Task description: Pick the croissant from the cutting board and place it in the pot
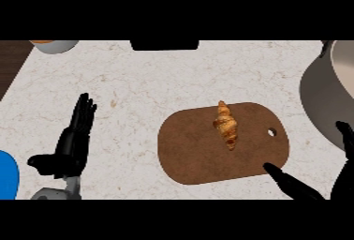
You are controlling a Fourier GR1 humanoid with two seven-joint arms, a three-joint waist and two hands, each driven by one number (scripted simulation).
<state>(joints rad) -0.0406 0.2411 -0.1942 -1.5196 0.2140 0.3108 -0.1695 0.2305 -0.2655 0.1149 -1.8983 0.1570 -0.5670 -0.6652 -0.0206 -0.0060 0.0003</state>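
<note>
- The right hand point(325, 180) is showing at the lower right corner, spread wide and holding nothing: its thumb point(287, 180) is reaching up and left so that its tip is overlapping the near right edge of the cutting board, while a finger point(344, 136) is pointing up along the right edge of the view, in front of the pot.
- The left hand point(69, 145) is resting at the lower left with its fingers straight and pointing away from the robot (thumb sticking out to the left); it is holding nothing and is lying well apart from the board.
- A blue object point(5, 176) is peeking in at the left edge, just beside the left hand; only part of it is showing.
- The cutting board point(200, 150), brown with rounded corners and 1 small hole near its right edge, is lying flat on the pale marbled counter point(138, 84), right of centre.
- The croissant point(226, 124) is lying on the far half of the board, its long axis running near to far, with its far tip at the board's far edge; neither hand is touching it.
- The pot point(319, 101), large and grey, is sitting at the right edge of the view, near the board but apart from it, and is partly cut off.
- At the far edge, a pale bowl point(54, 45) with something orange inside is showing at the left, and a black object point(165, 45) is sitting near the middle.
</note>
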